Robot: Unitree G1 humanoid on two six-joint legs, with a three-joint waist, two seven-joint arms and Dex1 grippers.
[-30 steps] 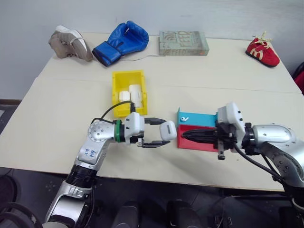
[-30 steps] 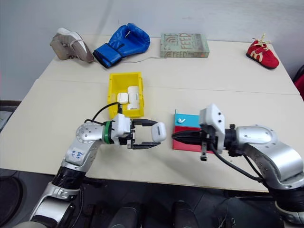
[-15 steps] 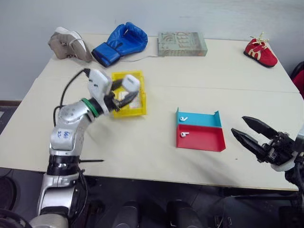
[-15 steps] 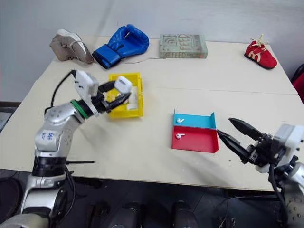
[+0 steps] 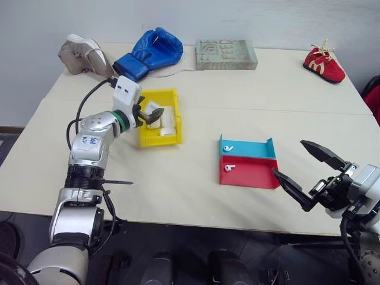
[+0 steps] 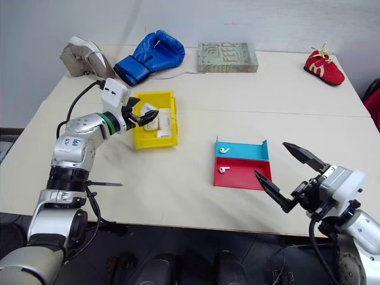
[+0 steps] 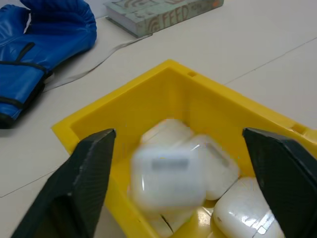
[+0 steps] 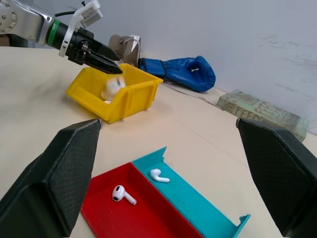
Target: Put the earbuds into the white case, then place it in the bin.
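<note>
Over the small bright yellow plastic bin (image 5: 173, 126), at about ten o'clock on the pale bench (image 5: 196, 196), the left tool (image 5: 149, 114) has its two black fingers spread wide with nothing between them. In the left wrist view a small glossy white rounded case (image 7: 168, 177), blurred, sits between those parted fingers above other white cases in the bin, apparently just let go; whether it has landed cannot be told.

Two tiny glossy white earbuds are not in any case. One (image 5: 228, 148) lies in the blue half and the other (image 5: 228, 168) in the red half of the shallow blue-and-red tray (image 5: 261, 175), right of the bench's centre, well apart from the bin. Judged from this, the case went to the bin without them, so the first step looks done.

The right tool (image 5: 306, 172) hangs at about four o'clock, just off the tray's near right corner, fingers wide apart and empty, probably held clear of the tray.

Along the far edge lie a grey shoe (image 5: 86, 54), a blue boxing glove (image 5: 151, 52), a grey-green box (image 5: 227, 54) and a red shoe (image 5: 323, 63), clear of the work.
</note>
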